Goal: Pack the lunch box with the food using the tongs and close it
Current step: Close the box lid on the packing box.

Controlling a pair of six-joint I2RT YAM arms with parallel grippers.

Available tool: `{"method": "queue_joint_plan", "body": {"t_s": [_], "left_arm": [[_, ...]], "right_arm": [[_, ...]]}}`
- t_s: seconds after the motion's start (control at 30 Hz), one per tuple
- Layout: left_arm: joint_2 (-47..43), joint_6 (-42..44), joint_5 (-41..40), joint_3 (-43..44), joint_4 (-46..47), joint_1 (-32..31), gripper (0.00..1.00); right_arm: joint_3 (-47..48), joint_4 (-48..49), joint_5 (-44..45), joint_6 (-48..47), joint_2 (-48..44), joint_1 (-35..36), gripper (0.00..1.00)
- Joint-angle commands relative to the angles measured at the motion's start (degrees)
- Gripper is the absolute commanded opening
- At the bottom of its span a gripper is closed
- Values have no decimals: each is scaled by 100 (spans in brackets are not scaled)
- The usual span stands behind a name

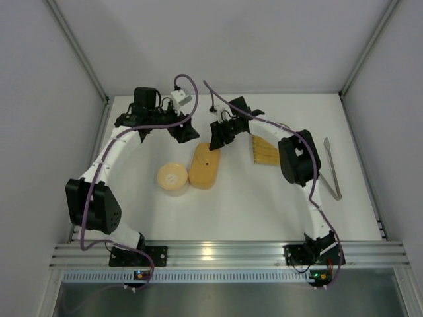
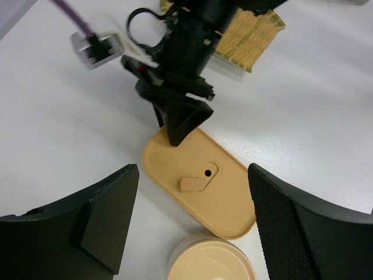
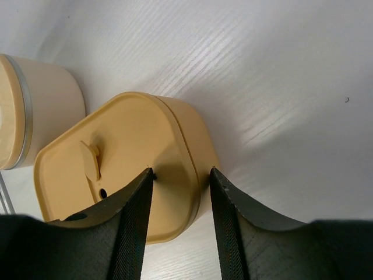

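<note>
The lunch box (image 1: 205,165) is a pale-orange oblong box lying mid-table with its lid on; a small tab and hole show on the lid (image 2: 201,179). A round tin with a tan lid (image 1: 173,178) stands against its left side. My right gripper (image 3: 182,170) straddles the box's far end (image 3: 175,134), one finger over the lid and the other just outside the wall, jaws apart. My left gripper (image 2: 192,221) hangs wide open above the box and tin, holding nothing. The tongs (image 1: 332,170) lie far right on the table, untouched. The food is out of view.
A square yellow woven tray (image 1: 266,150) lies behind the right arm, right of the box. White walls close the table on the left, back and right. The two grippers are close together over the box's far end.
</note>
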Motion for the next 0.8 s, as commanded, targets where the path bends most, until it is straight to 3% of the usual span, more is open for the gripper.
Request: {"method": "queue_joint_plan", "body": {"t_s": [0.0, 0.2, 0.43, 0.77], "left_arm": [[-381, -1080, 341, -25, 383, 471, 80], [-856, -1406, 280, -614, 340, 1175, 81], [-733, -1231, 34, -913, -309, 2053, 80], [-742, -571, 86, -1265, -768, 2494, 80]], "right_arm": [[156, -576, -81, -566, 287, 227, 41], [130, -734, -265, -883, 269, 324, 41], [69, -1094, -222, -1436, 172, 596, 40], [-160, -1077, -108, -1437, -65, 781, 42]]}}
